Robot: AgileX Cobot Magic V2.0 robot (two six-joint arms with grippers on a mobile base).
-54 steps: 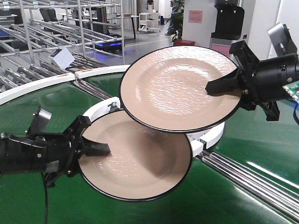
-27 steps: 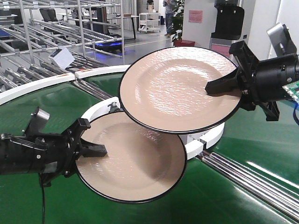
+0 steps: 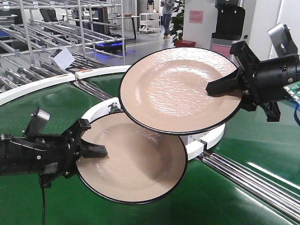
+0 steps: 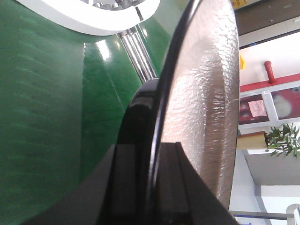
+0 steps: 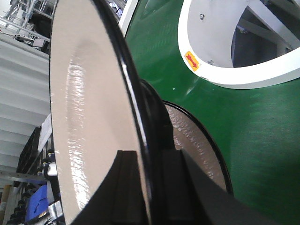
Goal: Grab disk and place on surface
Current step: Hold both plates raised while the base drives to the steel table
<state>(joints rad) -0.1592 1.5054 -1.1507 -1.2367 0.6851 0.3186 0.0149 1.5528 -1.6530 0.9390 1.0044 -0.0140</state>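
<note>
Two beige disks with black rims hang above the green belt. My right gripper (image 3: 222, 86) is shut on the right rim of the upper disk (image 3: 178, 89), which is tilted toward the camera. My left gripper (image 3: 93, 151) is shut on the left rim of the lower disk (image 3: 136, 164), which partly sits under the upper one. In the left wrist view the disk (image 4: 201, 93) stands edge-on between the jaws of the left gripper (image 4: 154, 150). In the right wrist view the right gripper (image 5: 150, 157) clamps its disk (image 5: 89, 103), with the lower disk (image 5: 197, 145) behind. The surface is out of view.
The green conveyor belt (image 3: 262, 136) runs under both arms. A white ring guard (image 3: 211, 138) sits below the disks, and metal rollers (image 3: 253, 176) run toward the lower right. Metal racks (image 3: 47, 28) fill the back left.
The left gripper drew its disk slightly to the left early on, then stayed still. The right gripper and upper disk have not moved.
</note>
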